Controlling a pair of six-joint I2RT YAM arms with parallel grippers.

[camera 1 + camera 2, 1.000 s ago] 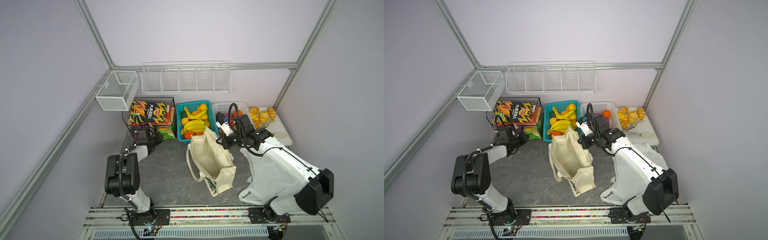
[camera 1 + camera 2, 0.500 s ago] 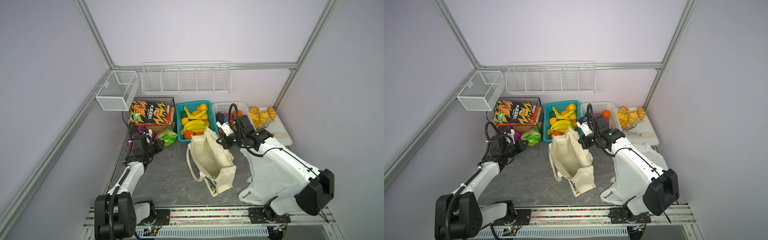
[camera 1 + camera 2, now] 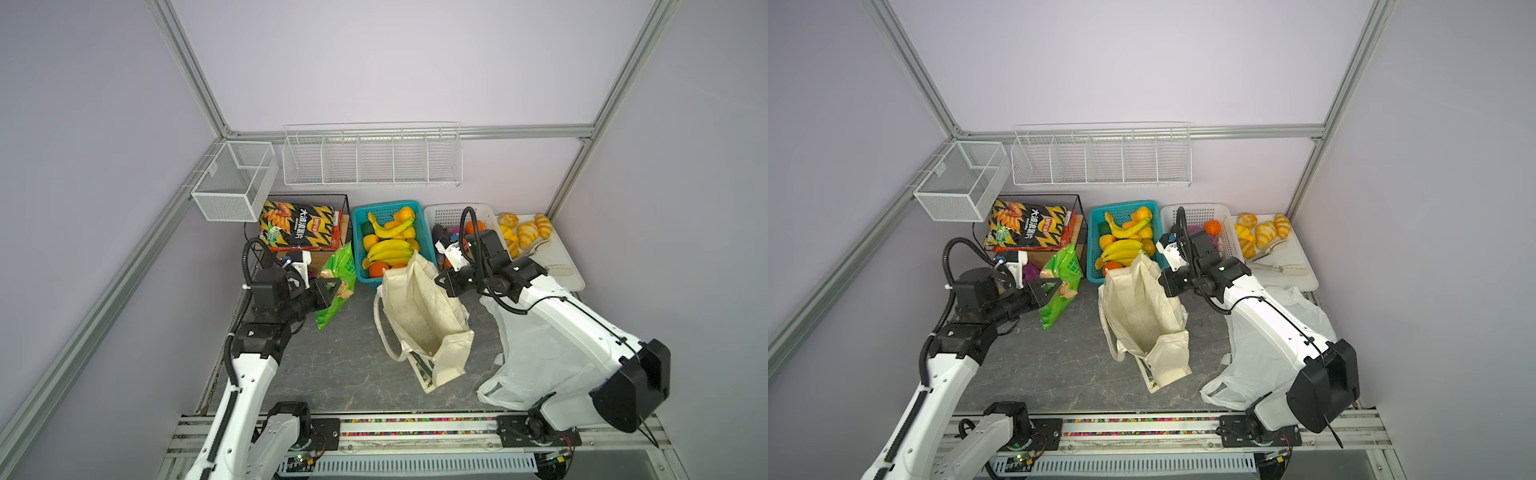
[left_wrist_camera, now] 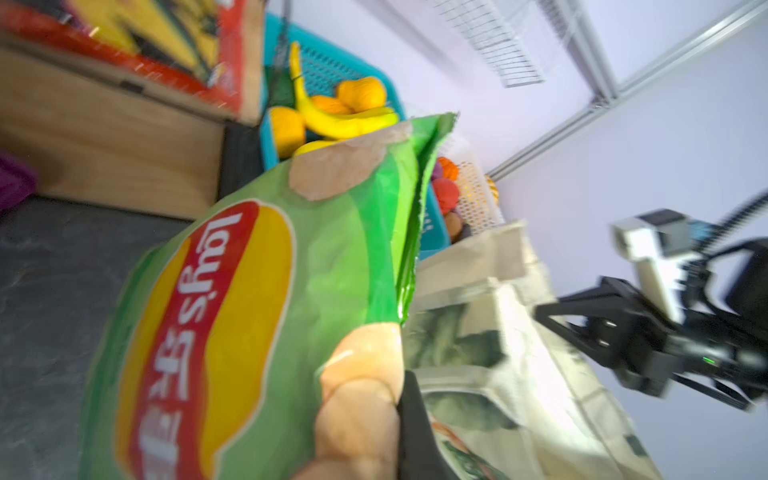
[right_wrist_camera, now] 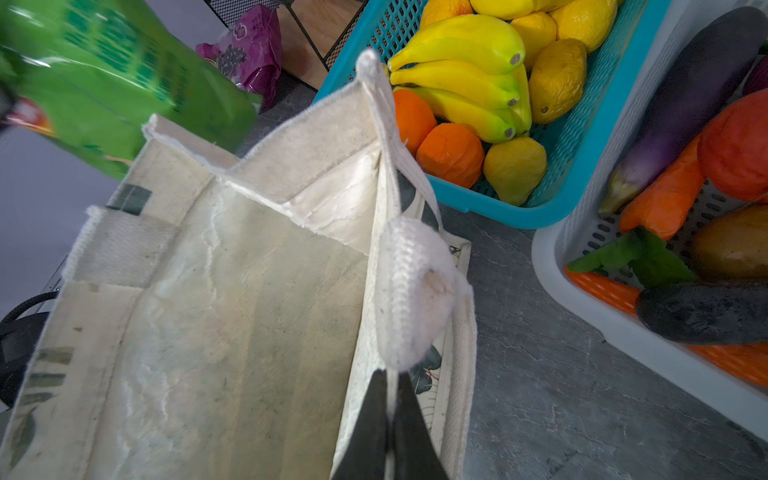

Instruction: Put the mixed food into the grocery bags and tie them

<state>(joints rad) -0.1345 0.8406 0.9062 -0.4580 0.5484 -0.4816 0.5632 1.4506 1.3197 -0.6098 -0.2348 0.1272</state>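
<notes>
Green Lay's chip packet [image 3: 343, 266] has left the far-left corner since a second ago and now hangs pinched in the left gripper [image 3: 331, 289], just left of the cream canvas tote [image 3: 419, 320]. The right gripper [image 3: 440, 284] stays clamped on the tote's rim (mouth held open). Behind, a teal plastic basket [image 3: 384, 212] holds bananas [image 3: 388, 249] and oranges [image 3: 376, 269]; a white perforated basket [image 3: 451, 216], toy vegetables [image 5: 685, 95].

Both arms are the same build: glossy white shells on the long links, chunky black joints, on the left arm [image 3: 249, 374] and the right arm [image 3: 573, 328] alike. The left gripper [image 3: 332, 291] and right gripper [image 3: 442, 286] are matte black with skeletal, triangular fingers. Just behind each sits a small white camera box [image 3: 301, 264] and a ribbed black cable [image 3: 247, 257]. There's a tiny green LED [image 4: 708, 359] on the right gripper's body.
</notes>
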